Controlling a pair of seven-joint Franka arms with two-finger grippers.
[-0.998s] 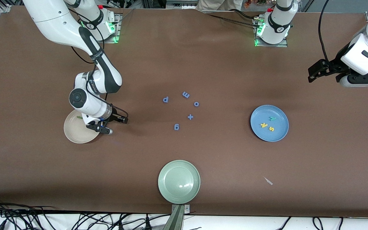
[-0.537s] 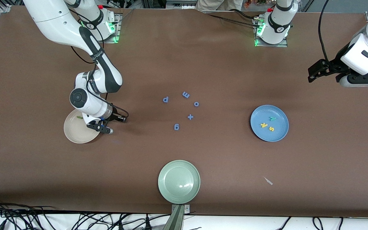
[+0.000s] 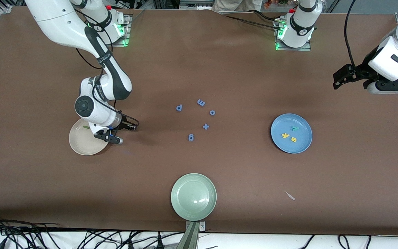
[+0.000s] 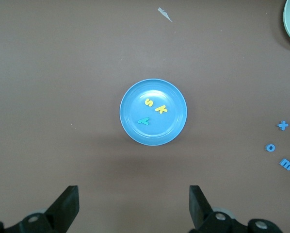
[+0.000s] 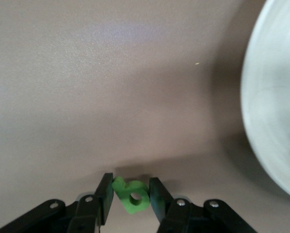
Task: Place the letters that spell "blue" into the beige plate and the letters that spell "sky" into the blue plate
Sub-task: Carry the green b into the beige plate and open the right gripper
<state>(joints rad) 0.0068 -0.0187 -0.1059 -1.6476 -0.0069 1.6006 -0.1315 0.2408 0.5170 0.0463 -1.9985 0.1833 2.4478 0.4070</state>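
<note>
We start wide with the brown surface (image 3: 219, 69). The left arm waits high over its three o'clock end, left jaws spread wide apart and empty. The blue plate (image 3: 291, 133) lies at three o'clock and looks finished, with the yellow s (image 3: 293, 139), yellow k (image 3: 284, 135) and teal y (image 3: 294, 128) all inside it. The pale green plate (image 3: 193, 197) at six o'clock holds nothing. At nine o'clock lies the beige plate (image 3: 81, 145), and that's where it gets tense. The right jaws are clamped on the green b (image 5: 131, 195), low over the surface just off the plate's three o'clock rim and not yet above the dish. If they let go here, we reckon the b lands on the surface and not in the plate. The pinch also sits on a small, soft foam piece, so it could twist or slip out as the arm carries it across. If the arm goes in too low, the jaws could clip the rim and jolt the thin green l (image 3: 86, 127) lying inside. We can't see a u or e, as the arm covers part of the plate. The small blue letters (image 3: 191, 137) near the centre are decoys and should be left alone.
</note>
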